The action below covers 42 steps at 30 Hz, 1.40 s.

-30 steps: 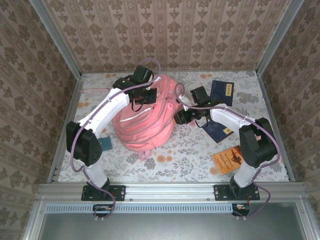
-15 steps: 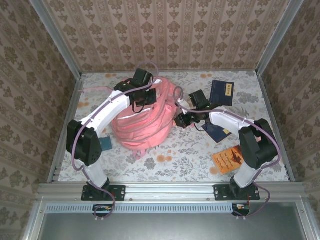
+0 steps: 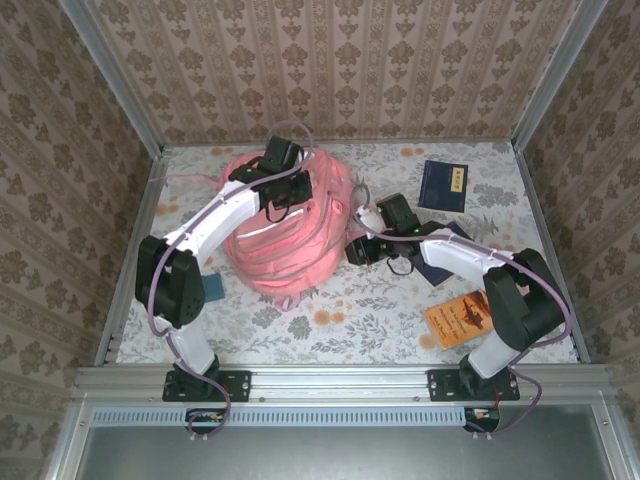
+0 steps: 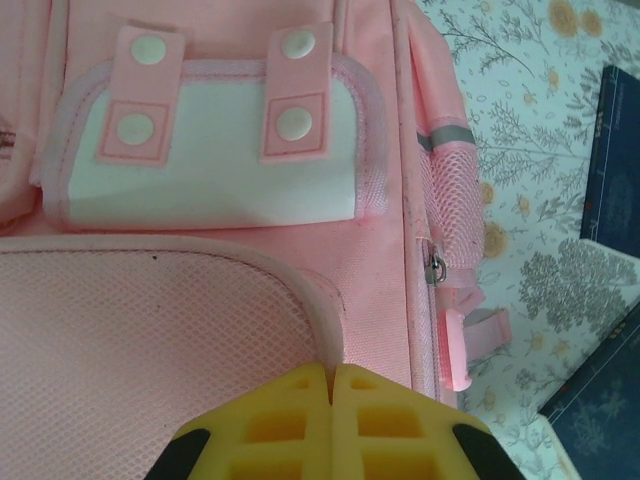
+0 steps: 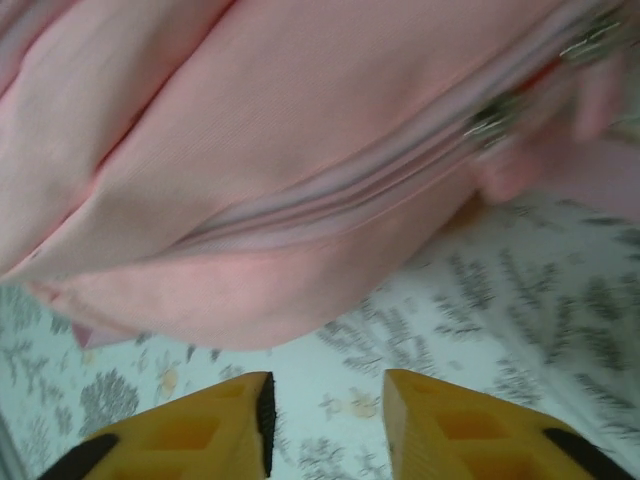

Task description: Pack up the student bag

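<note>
1. Centre-left of the top view: bag [image 3: 285,235] lies on the floral table [image 3: 350,300], its far end up near the back wall.
2. Left gripper [image 3: 292,190] sits over the upper part of the bag, arm coming in from the lower left.
3. Left wrist view: left gripper [image 4: 330,372] is at bottom centre with its yellow pads pressed fully together. The bag's pink piping [image 4: 318,310] runs straight into the seam between them, so it looks pinched.
4. Same view: bag [image 4: 210,170] covers the left and centre. White flap pocket with two pink snap tabs is up top, mesh panel lower left, zip pull and a small strap loop on the right side.
5. Right gripper [image 3: 350,250] is just off the bag's right edge, low over the table.
6. Right wrist view: right gripper [image 5: 328,395] has a narrow gap between its fingers, with nothing but table [image 5: 480,290] showing through it. Bag [image 5: 300,150] spans the upper frame, blurred, zip line running diagonally.
7. Right half of the top view:
   - blue book [image 3: 443,185] lies upper right
   - a second dark book [image 3: 445,272] is partly under the right arm
   - orange booklet [image 3: 458,320] lies lower right
8. Left of the bag, by the left arm: small teal item [image 3: 210,287], too small to identify.
</note>
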Each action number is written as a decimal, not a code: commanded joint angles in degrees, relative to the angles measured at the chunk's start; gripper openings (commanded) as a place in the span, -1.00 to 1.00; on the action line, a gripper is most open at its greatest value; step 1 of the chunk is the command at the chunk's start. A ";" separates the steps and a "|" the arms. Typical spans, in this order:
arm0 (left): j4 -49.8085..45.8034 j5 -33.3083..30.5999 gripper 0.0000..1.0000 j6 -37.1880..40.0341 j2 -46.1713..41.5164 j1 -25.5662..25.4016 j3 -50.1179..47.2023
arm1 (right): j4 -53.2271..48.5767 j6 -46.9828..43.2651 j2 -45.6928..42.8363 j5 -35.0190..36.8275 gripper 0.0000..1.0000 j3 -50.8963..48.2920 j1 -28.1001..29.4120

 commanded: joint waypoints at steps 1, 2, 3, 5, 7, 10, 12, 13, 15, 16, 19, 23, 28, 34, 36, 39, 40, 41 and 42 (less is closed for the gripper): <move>1.35 1.60 -1.00 8.73 -7.43 0.28 -0.56 | 3.98 0.13 0.36 0.53 -0.18 2.77 -2.45; 1.29 1.83 -1.00 10.11 -8.37 0.37 -0.96 | 3.58 -1.25 0.59 -0.67 -0.14 3.39 -2.54; 1.24 2.68 -1.00 11.55 -9.16 0.55 -1.12 | 2.67 -3.05 0.93 -2.58 -0.09 4.32 -2.51; 0.88 4.60 -1.00 13.79 -9.91 0.95 -0.88 | 0.28 -6.09 1.67 -5.38 -0.01 6.23 -2.47; 0.42 6.09 -1.00 15.65 -10.50 1.37 -0.66 | -1.61 -8.32 1.86 -6.98 0.04 7.40 -2.39; 0.06 7.73 -1.00 17.25 -11.11 1.90 -0.25 | -3.06 -10.17 1.77 -9.89 0.06 7.95 -2.31; -0.21 8.51 -1.00 17.63 -11.16 2.21 0.24 | -4.18 -11.07 1.78 -11.26 0.01 8.23 -2.01; -0.25 8.91 -1.00 17.74 -11.17 2.30 0.37 | -4.31 -11.44 1.77 -11.95 -0.03 8.17 -1.97; -0.35 9.24 -1.00 18.27 -11.14 2.31 0.63 | -4.79 -12.04 2.00 -12.91 -0.15 8.14 -1.74; -0.40 9.25 -1.00 18.23 -11.21 2.39 0.63 | -5.19 -12.33 2.19 -13.12 -0.21 8.30 -1.59; -0.56 9.04 -1.00 17.89 -10.95 2.65 0.89 | -4.74 -12.27 1.77 -11.70 -0.23 7.61 -1.44; -0.53 8.39 -1.00 17.25 -10.95 2.83 0.90 | -1.64 -10.16 -1.63 -8.74 -0.11 4.27 -1.42; -0.21 8.33 -1.00 16.82 -10.88 2.92 0.73 | -0.10 -9.28 -3.99 -7.43 -0.03 1.19 -0.05; -0.21 9.41 -1.00 16.58 -10.98 2.91 0.83 | -1.52 -10.25 0.02 -6.49 -0.17 3.25 1.96; -0.21 9.68 -1.00 16.56 -11.16 2.90 0.74 | -0.73 -10.16 1.23 -6.67 -0.17 4.19 2.04; -0.03 10.28 -1.00 16.20 -11.20 2.91 0.69 | -0.85 -10.37 3.26 -7.69 -0.17 6.28 2.08; 0.05 10.38 -1.00 16.10 -11.21 2.87 0.60 | -1.00 -10.47 3.83 -7.80 -0.17 6.81 2.12; 0.27 10.57 -1.00 15.81 -11.21 2.92 0.53 | -1.18 -10.59 4.42 -8.05 -0.19 7.45 2.17; 0.53 10.81 -1.00 15.60 -11.19 2.92 0.37 | -1.16 -10.77 4.81 -8.31 -0.23 7.92 2.25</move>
